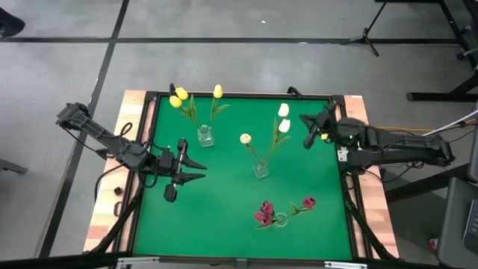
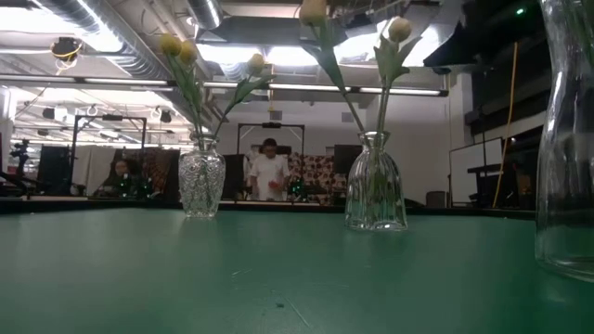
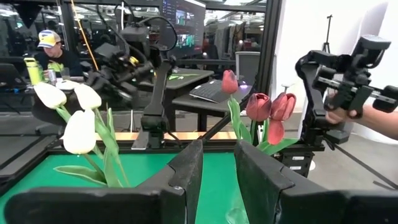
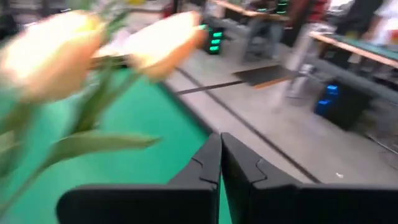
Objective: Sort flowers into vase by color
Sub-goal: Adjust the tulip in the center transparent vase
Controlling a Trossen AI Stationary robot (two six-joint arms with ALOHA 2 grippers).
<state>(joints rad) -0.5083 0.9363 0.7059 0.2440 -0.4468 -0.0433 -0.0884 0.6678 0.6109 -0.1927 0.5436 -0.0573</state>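
— Closest at table level: clear vase (image 2: 568, 139), looming at three o'clock, cut by the edge. Farther off, yellow flowers (image 2: 181, 51) in a cut-glass vase (image 2: 201, 181), cream flowers (image 2: 399, 30) in a ribbed vase (image 2: 375, 186). Right gripper dark at the upper right.

— And from above?

— Left gripper (image 1: 200, 169) at nine o'clock on the green table (image 1: 224, 217), fingers parted, empty. Right gripper (image 1: 308, 140) at two o'clock, just beside the cream heads. Red flowers (image 1: 265, 214) at six o'clock, already in glass.

— Left wrist?

— Narrow gap between fingers (image 3: 186, 174), nothing in it. Cream and red blooms ahead.

— Right wrist?

— Fingers (image 4: 205, 165) pressed together, holding nothing. Blurred pale heads very close.

— Risk?

— Probably a swing of that closed right gripper into the leaning stems. Could tip the ribbed vase or drag a bloom out.
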